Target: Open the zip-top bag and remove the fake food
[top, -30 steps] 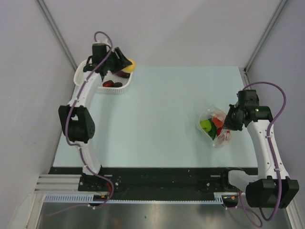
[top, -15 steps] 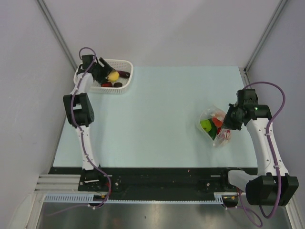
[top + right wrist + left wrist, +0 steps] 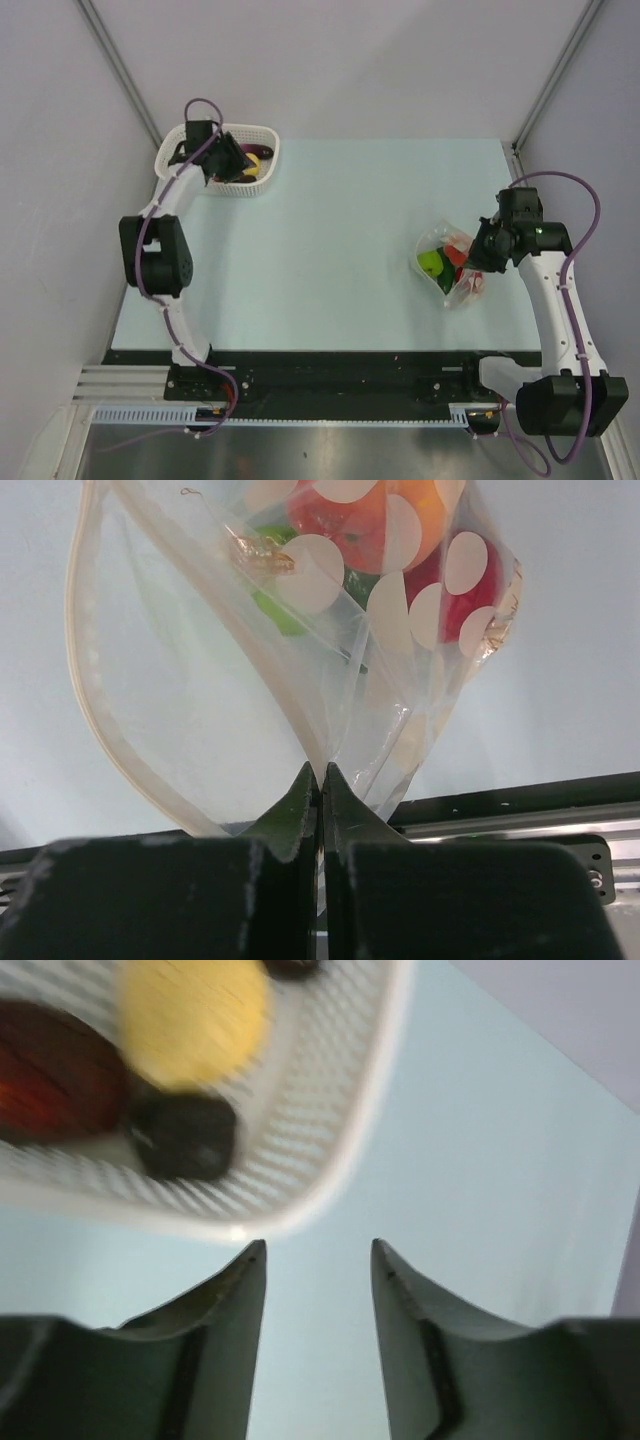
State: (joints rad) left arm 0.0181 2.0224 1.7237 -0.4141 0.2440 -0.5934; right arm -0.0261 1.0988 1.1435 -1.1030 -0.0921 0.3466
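The zip-top bag (image 3: 443,262) lies at the table's right, clear with white dots, its zip strip (image 3: 84,680) curved open. Fake food shows inside it: an orange piece (image 3: 360,520), a red one (image 3: 452,592) and a lime green one (image 3: 431,263). My right gripper (image 3: 321,770) is shut on a fold of the bag's plastic, at the bag's right side (image 3: 478,256). My left gripper (image 3: 315,1248) is open and empty, hanging over the near corner of the white basket (image 3: 262,188). A yellow fruit (image 3: 195,1005), a red one (image 3: 45,1075) and a dark one (image 3: 185,1138) lie in the basket.
The white mesh basket (image 3: 335,1155) stands at the table's far left corner, close to the left wall. Pale blue table (image 3: 330,240) stretches between basket and bag. A black rail (image 3: 340,370) runs along the near edge.
The left gripper let the yellow fruit go into the basket, drew back toward the basket's near corner and narrowed its jaws. The right gripper and bag have barely moved.
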